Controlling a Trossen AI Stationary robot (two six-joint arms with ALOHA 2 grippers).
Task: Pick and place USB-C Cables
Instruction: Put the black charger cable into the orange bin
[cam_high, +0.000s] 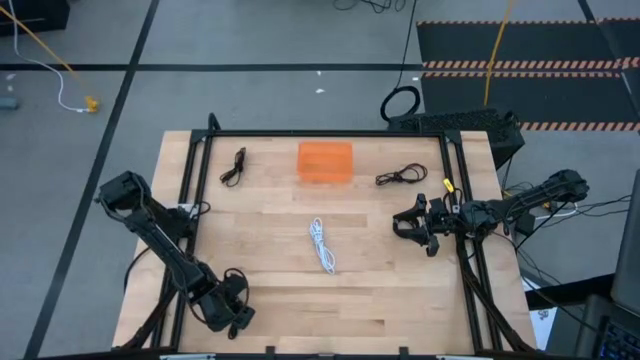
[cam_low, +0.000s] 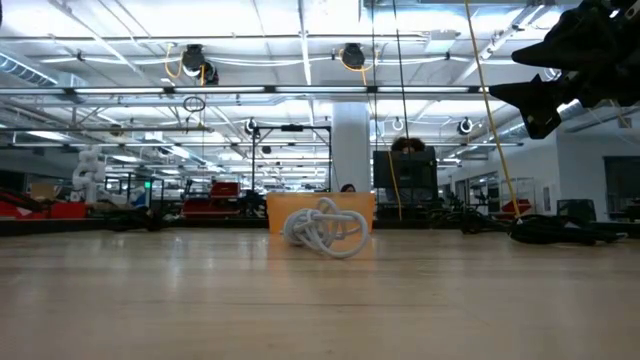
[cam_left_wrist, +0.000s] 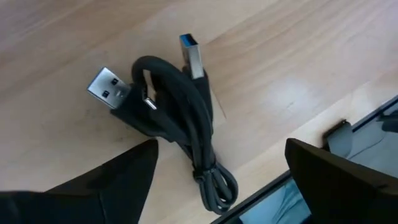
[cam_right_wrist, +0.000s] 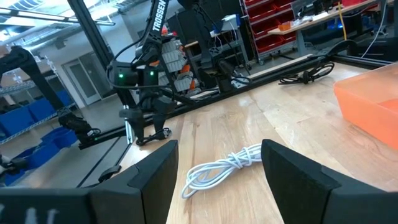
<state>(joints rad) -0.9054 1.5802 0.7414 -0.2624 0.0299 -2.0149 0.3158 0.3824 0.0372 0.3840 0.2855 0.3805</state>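
— Where's the left gripper?
— Low at the table's near left, fingers spread over a black cable (coiled, untouched).
— The right gripper?
— Raised, partly open. White cable mid-table; two black coils flank the orange bin.
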